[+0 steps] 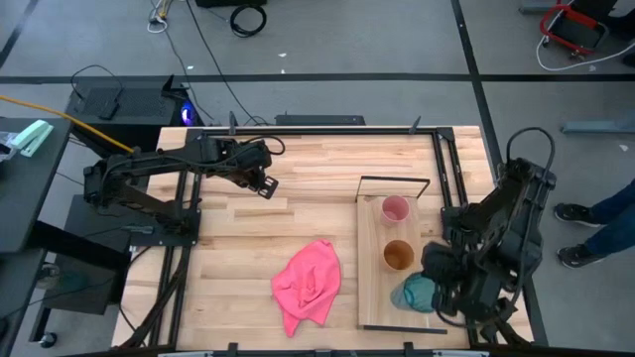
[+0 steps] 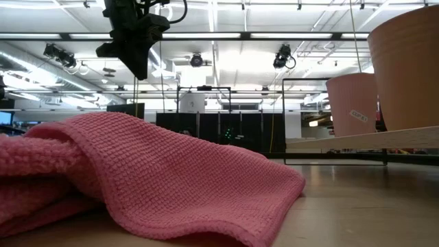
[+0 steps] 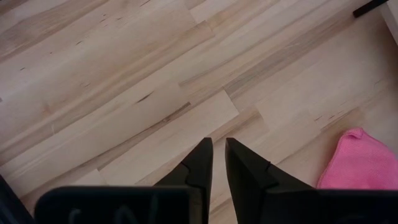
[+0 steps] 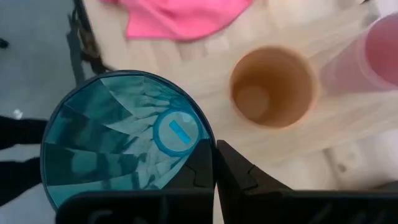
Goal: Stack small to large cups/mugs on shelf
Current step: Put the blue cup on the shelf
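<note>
The light-wood shelf (image 1: 372, 297) lies on the table's right half, with its black wire frame (image 1: 394, 180) at the far end. The pink cup (image 1: 395, 209) stands on it at the far end, with the orange-brown cup (image 1: 398, 255) just nearer; both are upright with their mouths up. My right gripper (image 4: 215, 167) is shut on the teal-blue cup (image 4: 118, 137) over the shelf's near right end (image 1: 417, 293). My left gripper (image 3: 217, 155) hangs slightly open and empty above the table's far left part (image 1: 264, 184). My right gripper pinches the teal cup's wall at the rim (image 4: 209, 138), with one finger (image 4: 198, 171) inside the cup and the other (image 4: 239, 174) outside. The cup's open mouth faces the wrist camera. I cannot tell whether its base rests on the shelf.
A crumpled pink cloth (image 1: 308, 285) lies on the tabletop left of the shelf and fills the near ground of the low view (image 2: 137, 178). Black frame rails (image 1: 327, 127) run along the table's far and side edges. A person's feet (image 1: 575, 233) show beyond the right edge.
</note>
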`<state>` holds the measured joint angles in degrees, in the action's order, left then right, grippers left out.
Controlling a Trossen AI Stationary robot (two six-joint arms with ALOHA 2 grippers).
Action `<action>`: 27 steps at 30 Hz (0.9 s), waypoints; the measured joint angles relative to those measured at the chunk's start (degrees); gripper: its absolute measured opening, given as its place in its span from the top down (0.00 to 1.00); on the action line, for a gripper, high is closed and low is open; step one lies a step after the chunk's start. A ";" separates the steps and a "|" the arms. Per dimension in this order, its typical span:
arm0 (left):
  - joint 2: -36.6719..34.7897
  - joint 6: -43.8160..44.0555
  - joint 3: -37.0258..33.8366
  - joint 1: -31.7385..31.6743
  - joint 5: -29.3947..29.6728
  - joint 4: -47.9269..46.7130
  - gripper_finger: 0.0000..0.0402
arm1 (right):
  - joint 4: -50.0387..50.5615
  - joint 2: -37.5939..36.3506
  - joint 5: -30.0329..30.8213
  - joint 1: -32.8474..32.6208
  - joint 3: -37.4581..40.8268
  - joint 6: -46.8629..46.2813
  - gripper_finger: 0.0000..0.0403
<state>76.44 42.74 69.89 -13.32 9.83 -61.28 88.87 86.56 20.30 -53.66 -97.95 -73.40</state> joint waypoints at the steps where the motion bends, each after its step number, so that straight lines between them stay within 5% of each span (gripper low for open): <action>1: 0.00 -0.02 0.00 0.00 0.00 0.00 0.88 | -1.02 0.00 -0.50 -0.37 1.05 -0.37 0.99; 10: 0.00 0.09 0.00 0.02 0.00 0.02 0.88 | -9.61 0.00 -2.00 -1.63 7.41 -0.14 0.99; 27: 0.02 0.11 0.00 0.01 0.00 0.00 0.90 | -11.22 0.01 -1.91 2.67 11.12 5.09 0.99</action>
<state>76.47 42.85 69.89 -13.31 9.82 -61.28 77.65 86.57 18.40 -51.00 -86.83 -68.31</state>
